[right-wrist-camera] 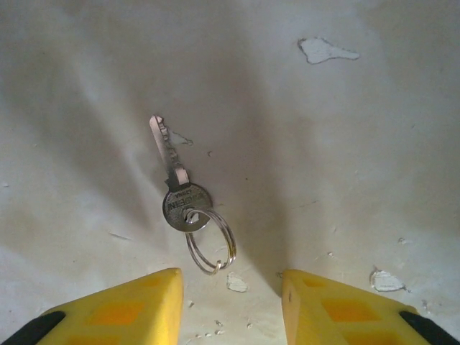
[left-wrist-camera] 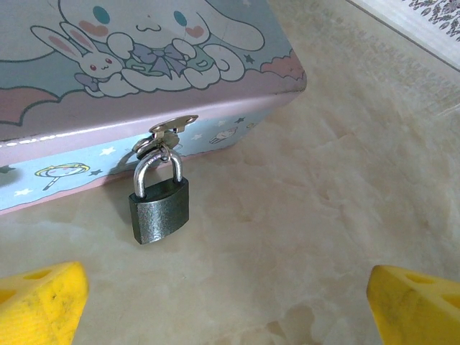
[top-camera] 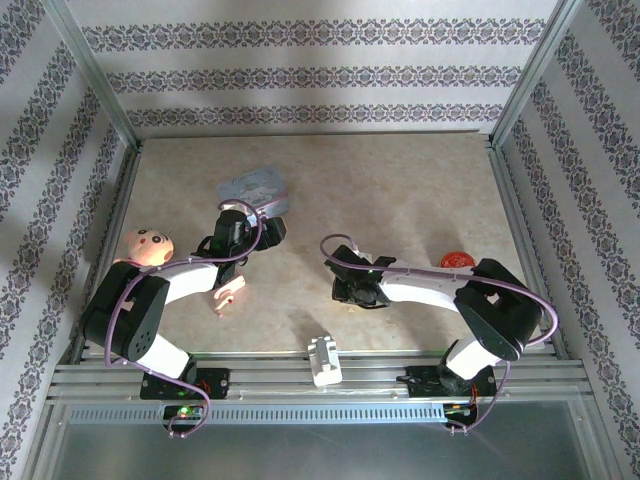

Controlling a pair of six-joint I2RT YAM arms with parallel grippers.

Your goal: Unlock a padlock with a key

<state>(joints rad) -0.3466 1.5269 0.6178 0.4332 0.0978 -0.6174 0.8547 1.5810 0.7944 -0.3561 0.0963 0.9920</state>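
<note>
Noting the padlock (left-wrist-camera: 159,208) with its shackle closed through the hasp (left-wrist-camera: 172,128) of the lilac tin (left-wrist-camera: 144,72), body on the tabletop (left-wrist-camera: 330,187), we find the left gripper (left-wrist-camera: 226,305) spread wide near it, holding nothing. The key (right-wrist-camera: 175,176), on a ring (right-wrist-camera: 233,243), lies flat just ahead of the right gripper (right-wrist-camera: 230,309), partly closed and empty.

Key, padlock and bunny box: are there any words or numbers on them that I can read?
On the small silver-grey metal key: stamped letters on its round head, too small and blurred to read.
On the small dark padlock with the silvery shackle: no writing that can be seen.
On the lilac rectangular tin box: cartoon bunnies and stars, no words.
</note>
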